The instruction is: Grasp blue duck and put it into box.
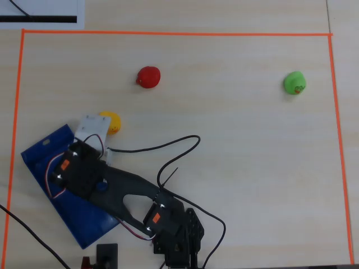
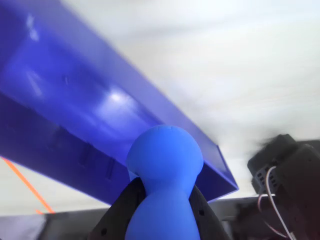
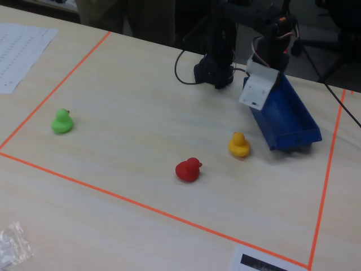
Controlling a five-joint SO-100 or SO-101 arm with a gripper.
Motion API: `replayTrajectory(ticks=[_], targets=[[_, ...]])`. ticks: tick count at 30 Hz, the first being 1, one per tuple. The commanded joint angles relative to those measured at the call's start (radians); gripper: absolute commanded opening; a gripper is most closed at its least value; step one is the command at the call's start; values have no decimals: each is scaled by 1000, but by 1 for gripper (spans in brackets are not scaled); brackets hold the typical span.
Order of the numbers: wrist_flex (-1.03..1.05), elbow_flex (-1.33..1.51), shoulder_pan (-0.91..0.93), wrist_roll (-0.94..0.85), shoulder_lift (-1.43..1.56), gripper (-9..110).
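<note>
In the wrist view my gripper (image 2: 164,192) is shut on the blue duck (image 2: 165,165). Its black fingers (image 2: 122,210) press the duck's narrow middle from both sides, and the round head stands up above them. The dark-blue box (image 2: 75,110) lies just beyond and below the duck, its long wall running across the view. In the overhead view the box (image 1: 50,168) is at the lower left, and my wrist hangs over its middle and hides the jaws. In the fixed view the box (image 3: 290,121) is at the right under my wrist; the duck is hidden there.
A yellow duck (image 1: 110,121) sits close beside the box's end. A red duck (image 1: 149,77) and a green duck (image 1: 294,83) stand farther off. Orange tape (image 1: 168,33) borders the work area. A black cable (image 1: 168,148) loops on the table near my arm.
</note>
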Motion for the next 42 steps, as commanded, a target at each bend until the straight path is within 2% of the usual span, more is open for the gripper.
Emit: replayTrajectory(ticks=[1,10,15,17,19,24,27,28,31,32,34,37,39,42], targets=[[-9,23,-29,6,32,0],[12,189,-225,-63,143,0],[26,196,-253,-71,181,1],[26,210,-245,-72,190,8],[26,233,-255,-80,204,10],[23,252,-264,-120,235,37],[20,250,-227,-141,252,41],[3,252,-199,-144,262,39],[-51,236,2,-196,295,7],[-86,242,103,-227,328,0],[-204,305,333,-321,434,0],[-517,548,646,-486,669,0],[-719,741,801,-554,836,0],[-884,989,946,-617,1057,0]])
